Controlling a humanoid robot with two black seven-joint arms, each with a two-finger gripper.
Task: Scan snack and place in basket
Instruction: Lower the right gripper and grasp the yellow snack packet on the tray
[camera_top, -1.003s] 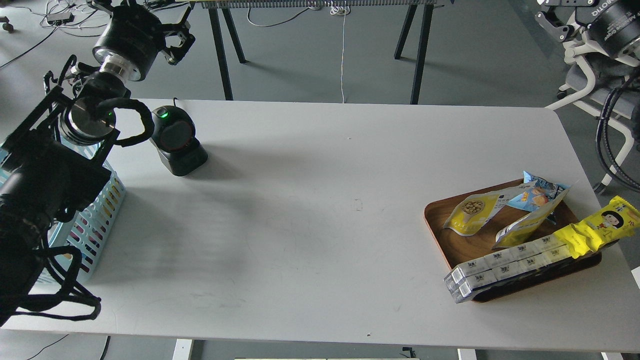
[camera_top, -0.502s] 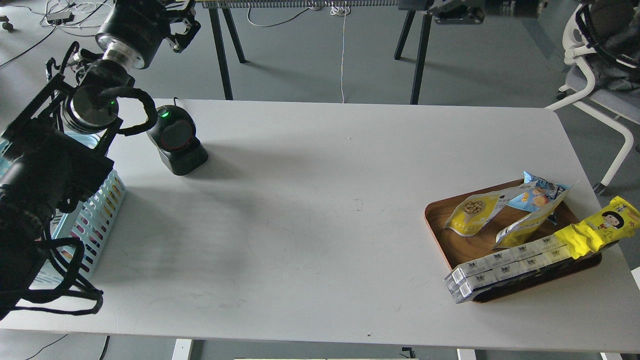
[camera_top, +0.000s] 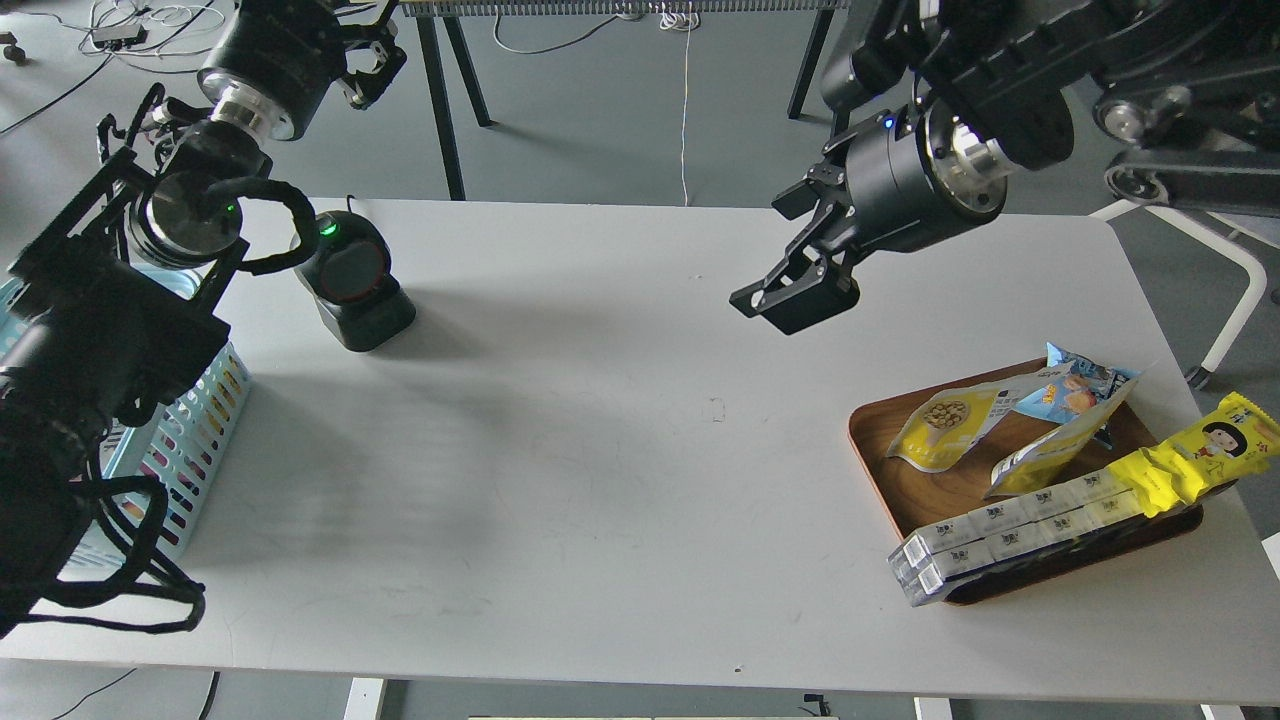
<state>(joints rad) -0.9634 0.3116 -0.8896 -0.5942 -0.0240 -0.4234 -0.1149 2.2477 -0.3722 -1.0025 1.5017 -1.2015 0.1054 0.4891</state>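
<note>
Step in hand, judged: the reach, nothing picked yet. Right hand (camera_top: 797, 300) hangs over the counter (camera_top: 620, 480), up and left of the wooden tray (camera_top: 880, 470), well apart from it. Its two fingers stand apart, so it is open; nothing seen in it. Left hand (camera_top: 365, 55) is raised at the top left above the scanner (camera_top: 352, 280), seen end-on and dark, state cannot be told.

The snack (camera_top: 945, 425), a yellow pouch with a round nut picture, lies flat in the tray's left part, its upper right corner tucked under the blue-and-yellow chip bag (camera_top: 1065, 410). Basket (camera_top: 190, 440) sits at the counter's far left, mostly hidden behind the left arm.

Next move likely calls for the right hand to drop toward the pouch's free left edge, avoiding the chip bag, then carry it across to the scanner.
</note>
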